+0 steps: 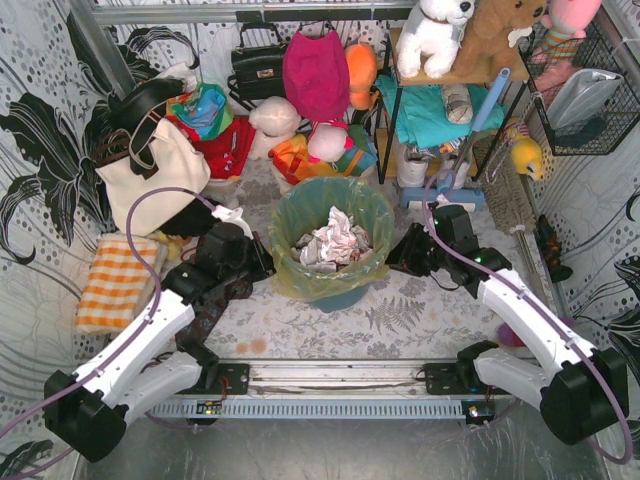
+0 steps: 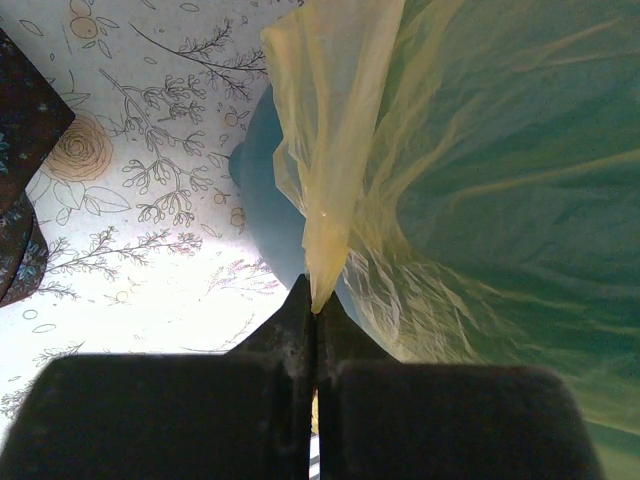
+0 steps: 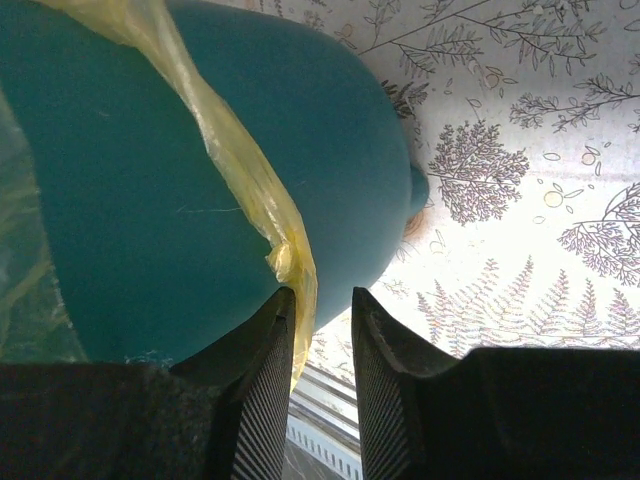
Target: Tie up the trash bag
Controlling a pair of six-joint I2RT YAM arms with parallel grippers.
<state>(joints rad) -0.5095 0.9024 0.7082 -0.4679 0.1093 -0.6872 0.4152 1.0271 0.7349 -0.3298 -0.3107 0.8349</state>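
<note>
step: gather opposite rim flaps for knotting | trash bag (image 1: 372, 215): lining teal bin (image 3: 150, 200), mid-tabletop (image 1: 420, 312) | left hand (image 2: 316, 312): pressed together, pinching a rim fold | right hand (image 3: 322, 300): spread, twisted strip against one jaw, unpinched | do well: centre strip deep before closing, then lift both evenly

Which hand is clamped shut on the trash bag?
The left hand, closed tight on a fold of the trash bag; the right hand stands open.

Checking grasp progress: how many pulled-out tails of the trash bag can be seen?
2. One tail is pinched in the shut left gripper; the other runs between the right gripper's parted fingers, against one, unclamped. More may be hidden behind the bin.
</note>
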